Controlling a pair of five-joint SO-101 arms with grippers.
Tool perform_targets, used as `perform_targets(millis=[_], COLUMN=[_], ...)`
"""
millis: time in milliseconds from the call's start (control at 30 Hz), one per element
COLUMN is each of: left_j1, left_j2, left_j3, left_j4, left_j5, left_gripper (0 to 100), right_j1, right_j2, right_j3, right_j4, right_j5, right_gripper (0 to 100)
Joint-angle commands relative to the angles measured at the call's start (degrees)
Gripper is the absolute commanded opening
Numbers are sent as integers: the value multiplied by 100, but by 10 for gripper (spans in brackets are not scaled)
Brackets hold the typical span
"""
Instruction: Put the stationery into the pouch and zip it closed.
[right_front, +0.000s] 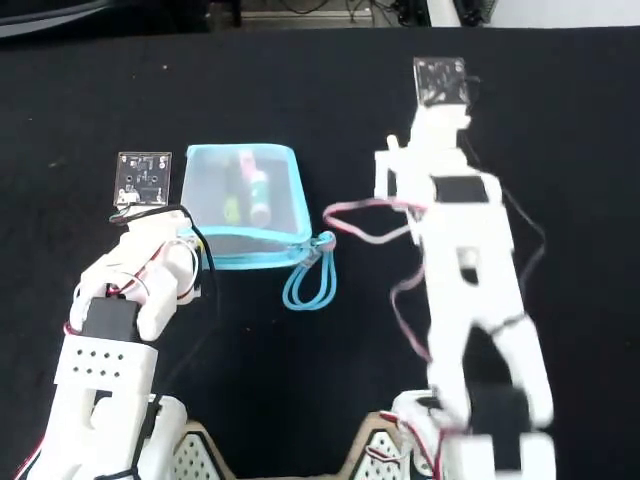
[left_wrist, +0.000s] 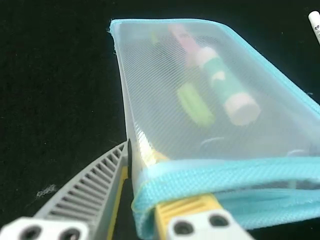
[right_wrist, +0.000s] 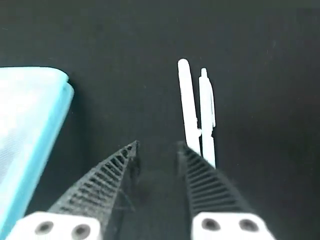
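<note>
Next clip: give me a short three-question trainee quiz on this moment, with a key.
1. True or false: the left gripper has its jaws clamped on a corner of the pouch.
2. Where are the two white pens? A: in the pouch. B: on the table by the right gripper. C: in the left gripper.
3. Fill in: the right jaws are ___.
Key: 1 true; 2 B; 3 open.
</note>
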Motion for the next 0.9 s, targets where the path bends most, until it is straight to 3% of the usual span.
perform_targets(millis=[0, 367, 667, 867], left_j1=[-40, -40, -40, -40], left_j2=[0, 0, 0, 0], left_j3=[-92, -92, -84, -84], left_j4=[-9, -9, 0, 0], left_j5=[53, 53, 53, 53], left_gripper=[30, 30, 30, 30], right_j1=[229, 229, 264, 290], right_j2=[1156, 3178, 4312, 5130], right_j3=[-1077, -2589, -4048, -5147], right_j4=[53, 62, 941, 1705], right_j5=[9, 897, 1169, 1169], right_gripper=[158, 99, 100, 199])
